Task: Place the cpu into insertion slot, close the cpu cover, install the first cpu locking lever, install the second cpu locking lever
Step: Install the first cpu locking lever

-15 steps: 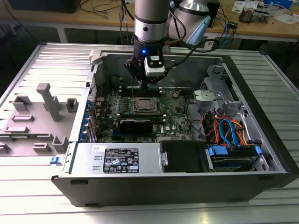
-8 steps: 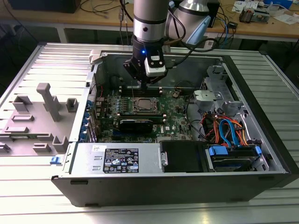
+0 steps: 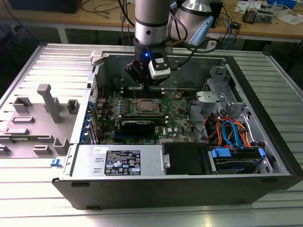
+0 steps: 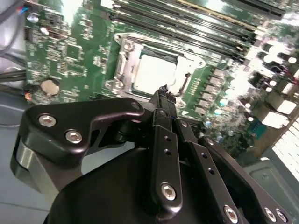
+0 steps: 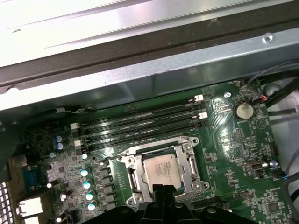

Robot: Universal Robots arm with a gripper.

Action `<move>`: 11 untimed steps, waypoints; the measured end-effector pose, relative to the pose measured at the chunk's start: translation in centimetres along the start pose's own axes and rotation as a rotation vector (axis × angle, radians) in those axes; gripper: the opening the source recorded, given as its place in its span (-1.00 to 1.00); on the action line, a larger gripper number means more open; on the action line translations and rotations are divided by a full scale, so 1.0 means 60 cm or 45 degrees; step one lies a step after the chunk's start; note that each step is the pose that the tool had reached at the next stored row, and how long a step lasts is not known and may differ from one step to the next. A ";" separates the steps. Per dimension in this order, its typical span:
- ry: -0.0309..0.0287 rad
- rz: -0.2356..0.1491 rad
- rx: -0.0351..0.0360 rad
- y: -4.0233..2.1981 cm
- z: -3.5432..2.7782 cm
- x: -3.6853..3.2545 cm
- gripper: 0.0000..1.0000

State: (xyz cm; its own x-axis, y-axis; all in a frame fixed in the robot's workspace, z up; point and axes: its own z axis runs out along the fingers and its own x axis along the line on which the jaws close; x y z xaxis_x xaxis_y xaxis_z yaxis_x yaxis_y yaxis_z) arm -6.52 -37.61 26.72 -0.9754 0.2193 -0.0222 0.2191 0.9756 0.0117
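The gripper (image 4: 163,91), fingers clenched on nothing, hovers above the square silver-grey chip (image 5: 159,169) framed by its thin metal cover (image 5: 192,163).

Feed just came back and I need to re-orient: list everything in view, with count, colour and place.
cpu: one, silver-grey, seated in the insertion slot
insertion slot: one, silvery rim, on the motherboard
cpu cover: one, silvery, lying flat around the cpu
memory slots: eight, black, four on each side of the insertion slot
coin battery: one, silver, on the motherboard
motherboard: one, green, inside the computer case
computer case: one, black and grey, open, on the table
cables: several, blue and orange, in the case at the exterior view's right
fixture: one, grey, at the exterior view's left
table: one, silver, ribbed
arm: one, silver-grey, above the motherboard
end effector: one, black, shut, empty, just above the cpu
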 end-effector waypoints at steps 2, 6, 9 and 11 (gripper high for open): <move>-0.0099 -0.015 -0.0027 0.000 0.000 0.001 -0.79; -0.0086 -0.115 -0.0054 0.000 0.000 0.001 -0.79; -0.0074 -0.201 -0.0074 0.000 0.002 0.002 -0.79; -0.0072 -0.228 -0.0085 -0.001 0.002 0.003 -0.79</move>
State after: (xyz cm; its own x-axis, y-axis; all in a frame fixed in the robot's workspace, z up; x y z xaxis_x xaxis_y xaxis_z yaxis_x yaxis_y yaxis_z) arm -6.69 -37.61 26.58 -0.9987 0.0421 -0.0301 0.0417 0.9990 0.0136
